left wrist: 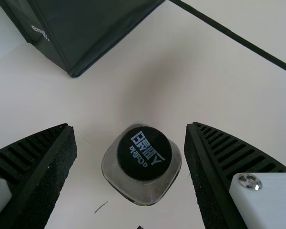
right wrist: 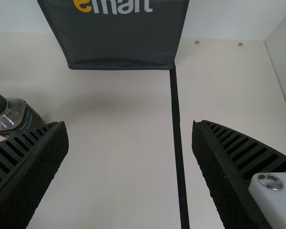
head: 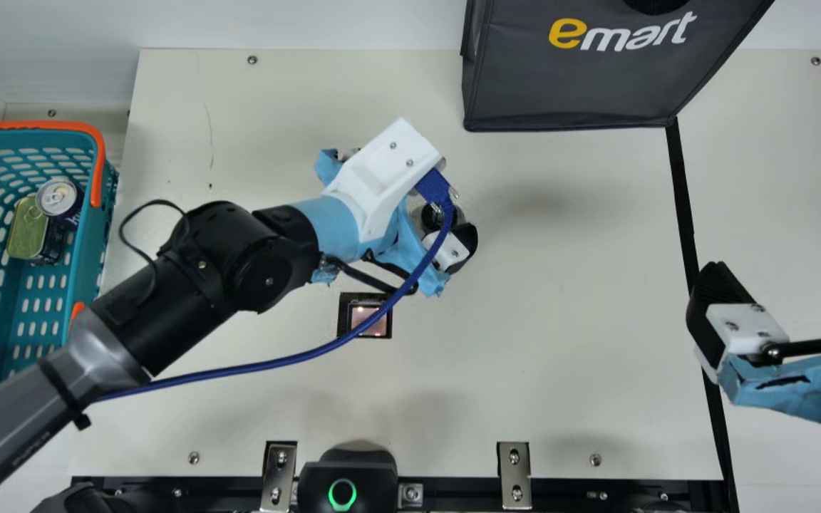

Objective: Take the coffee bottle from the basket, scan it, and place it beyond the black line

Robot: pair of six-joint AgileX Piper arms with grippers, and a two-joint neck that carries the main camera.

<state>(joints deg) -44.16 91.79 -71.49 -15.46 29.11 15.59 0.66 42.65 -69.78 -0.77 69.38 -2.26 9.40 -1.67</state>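
Plastic, teal and pierced with rows of oblong slots, forms the basket (head: 88,246), edged with a smooth orange rim. Inside sit a round metal can (head: 59,197) with a silvery lid and a box-shaped, round-cornered green tin (head: 26,239). The bag (head: 567,82) is dark grey cloth with stitched seams and crisp, straight edges. The desk (head: 560,320) is smooth, flat and cream, with small screws set into it; the flat black line (head: 683,199) runs away from the bag's corner. The scanner (head: 368,320) is a square, glossy pane in a dark frame, and a rubbery blue cable (head: 296,360) crosses it.

The bottle (left wrist: 143,193) stands upright on the desk, on the basket's side of the line, away from the scanner. It has clear, shiny, rounded-square shoulders, a round black cap (left wrist: 144,152) with white lettering, and a dark label lower down, seen in the right wrist view.

The left gripper (head: 412,203) is over the bottle, its ribbed black jaws wide apart, one on either side with a gap, gripping nothing. The right gripper (head: 785,274), by the line, also has its ribbed jaws spread wide, with nothing between them.
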